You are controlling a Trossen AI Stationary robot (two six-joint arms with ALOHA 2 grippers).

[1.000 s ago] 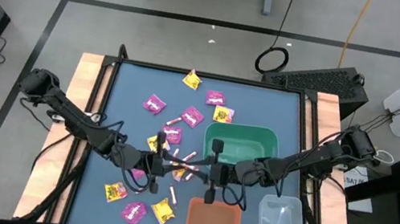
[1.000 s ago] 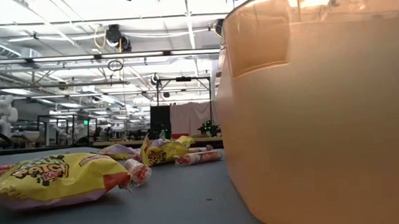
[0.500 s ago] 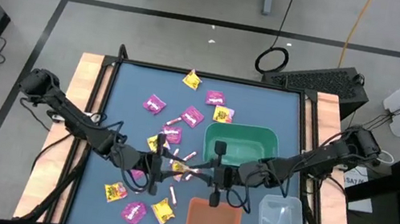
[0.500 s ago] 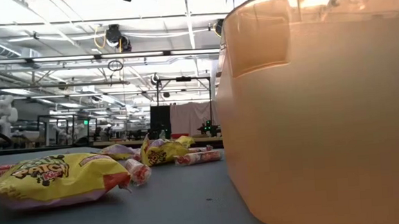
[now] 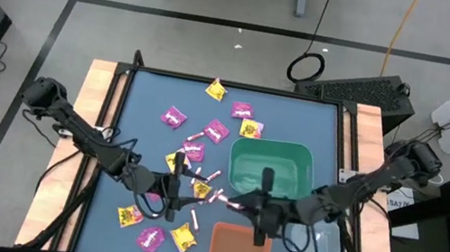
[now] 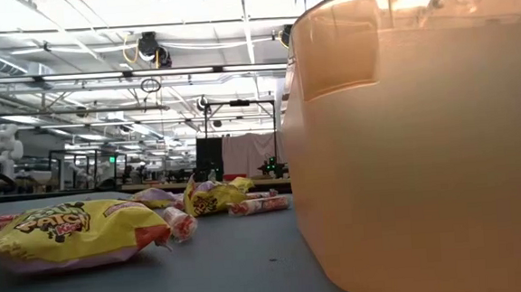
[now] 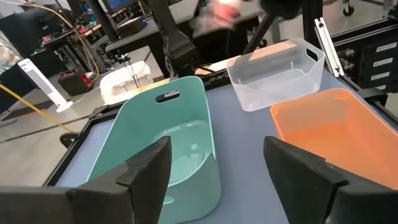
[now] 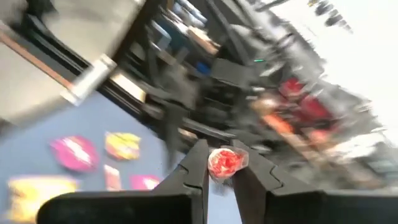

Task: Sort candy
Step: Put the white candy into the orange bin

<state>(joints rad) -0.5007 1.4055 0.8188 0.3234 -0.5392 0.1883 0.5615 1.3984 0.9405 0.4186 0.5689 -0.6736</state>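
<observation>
Left tool (image 5: 181, 185) over mid-surface, among scattered candy; fingers (image 7: 146, 168) spread wide, nothing between them. In left wrist view, faces green bin (image 7: 163, 146), orange bin (image 7: 339, 127) and clear bin (image 7: 280, 71).

Right tool (image 5: 241, 206) just past near-left corner of green bin (image 5: 271, 168), above gap between it and orange bin (image 5: 241, 248). Fingers nearly closed, pinching 1 pink-white stick (image 8: 225, 162) at tips; stick (image 5: 225, 202) shows in high view as pale streak at tool tip, off the surface.

Rest of candy on blue surface (image 5: 148, 95), left of bins: purple packets (image 5: 173, 117) and yellow packets (image 5: 215, 90) toward far side, sticks (image 5: 203, 174) mid-surface near left tool, more yellow (image 5: 130, 215) and purple (image 5: 151, 239) packets by near edge. Can't tell any candy inside bins.

Clear bin (image 5: 317, 251) right of orange bin, partly under right arm.

Low view: orange bin wall (image 6: 414, 137) fills right side; yellow packet (image 6: 71, 232) close up at left, 2nd yellow packet (image 6: 214, 196) and sticks (image 6: 259, 204) further back. Tools barely in at top edge.
</observation>
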